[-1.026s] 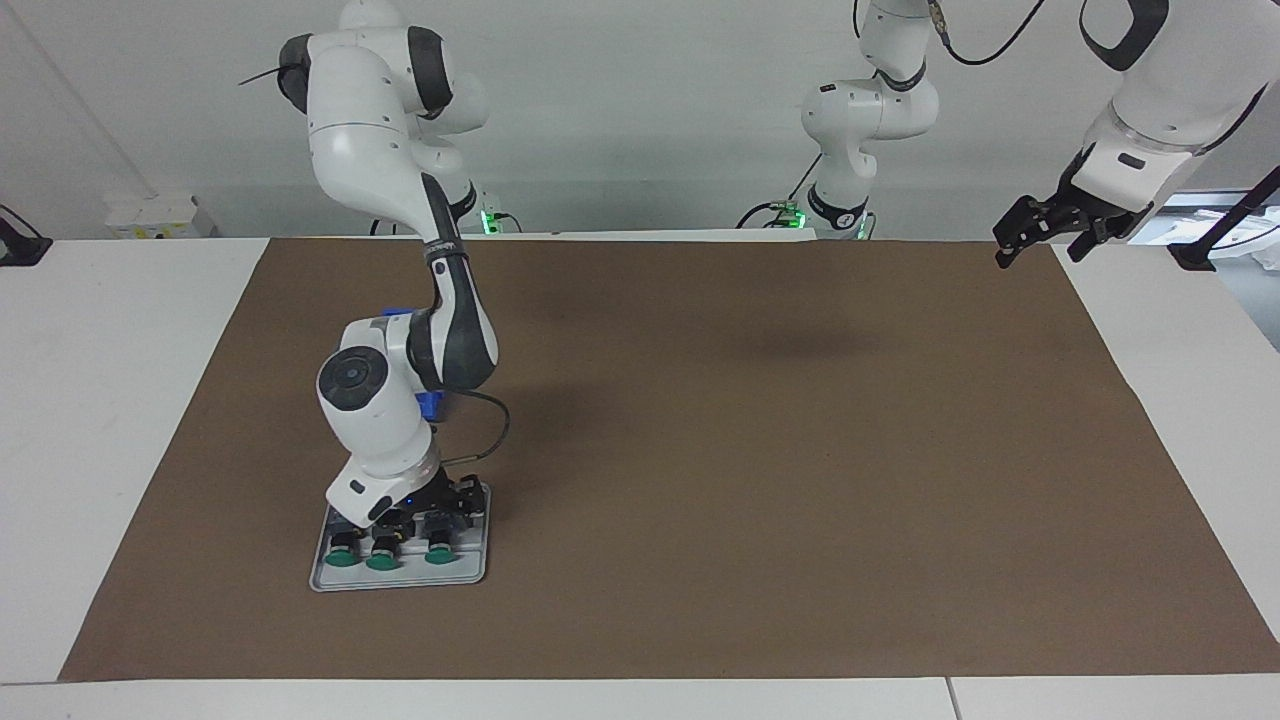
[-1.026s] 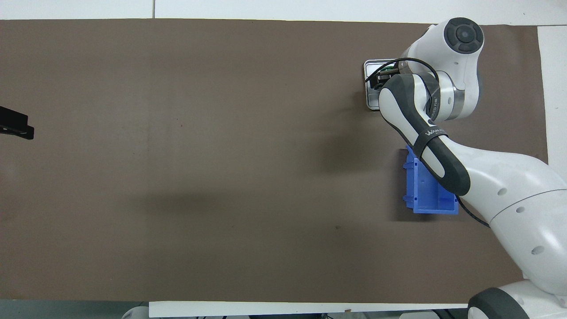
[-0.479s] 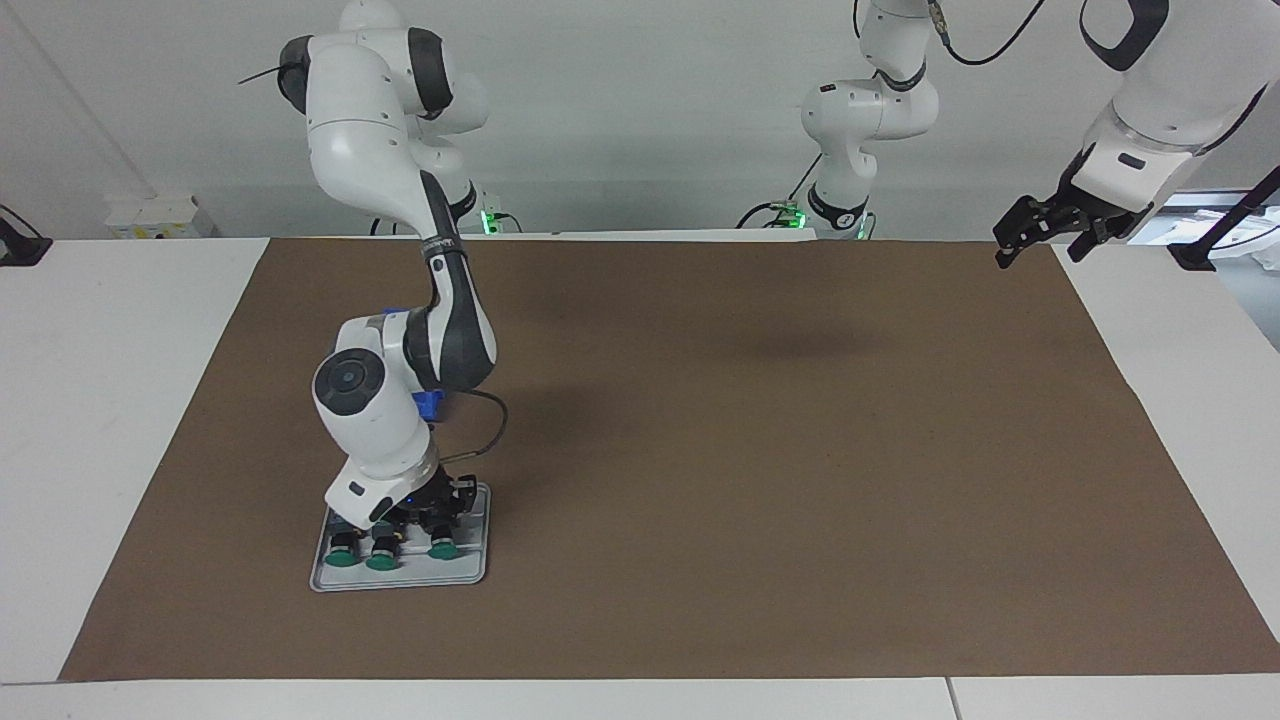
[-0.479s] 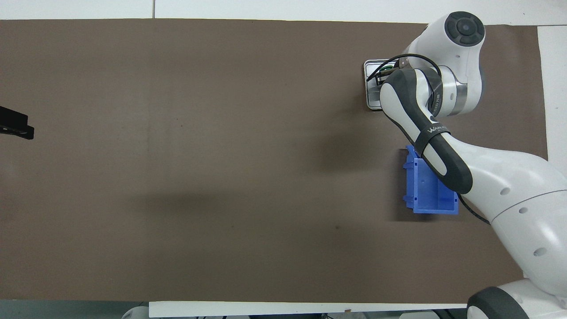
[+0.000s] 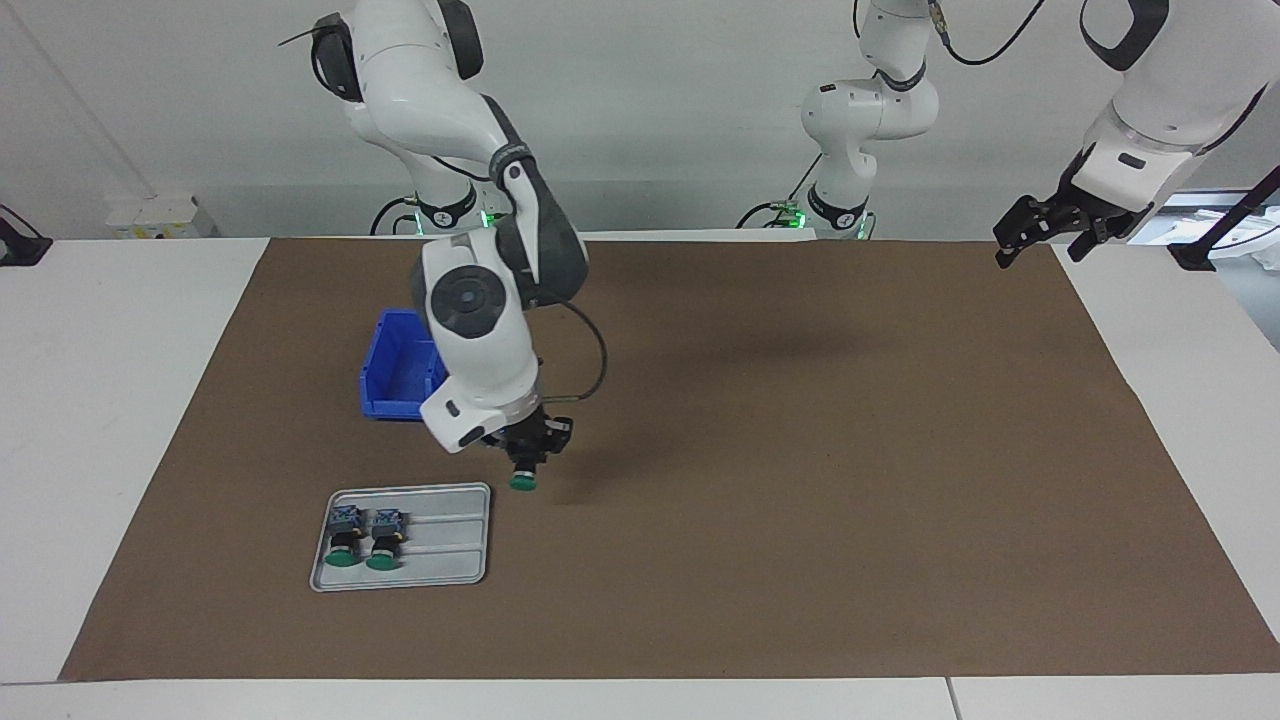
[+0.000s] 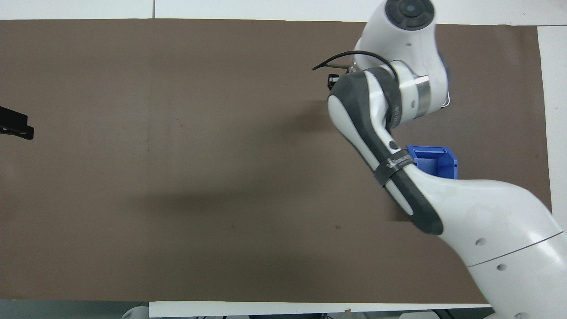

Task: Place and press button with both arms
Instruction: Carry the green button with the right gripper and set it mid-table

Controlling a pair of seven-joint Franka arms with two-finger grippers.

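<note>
My right gripper (image 5: 523, 462) is shut on a button (image 5: 521, 480), which hangs green cap down. It holds the button in the air over the brown mat, beside the grey tray (image 5: 450, 560), toward the left arm's end. Two more buttons (image 5: 343, 535) (image 5: 383, 534) lie in the tray at its end toward the right arm. In the overhead view my right arm (image 6: 390, 97) covers the gripper, the held button and the tray. My left gripper (image 5: 1035, 240) is open and empty, and waits in the air over the mat's corner near its base; it also shows in the overhead view (image 6: 15, 126).
A blue bin (image 5: 400, 375) stands on the mat nearer to the robots than the tray, partly covered by my right arm; it also shows in the overhead view (image 6: 436, 159). The brown mat (image 5: 800, 480) covers most of the white table.
My right gripper has lifted one button out of the tray and carried it up and toward the left arm's end. Two buttons stay in the tray. The left arm has not moved.
</note>
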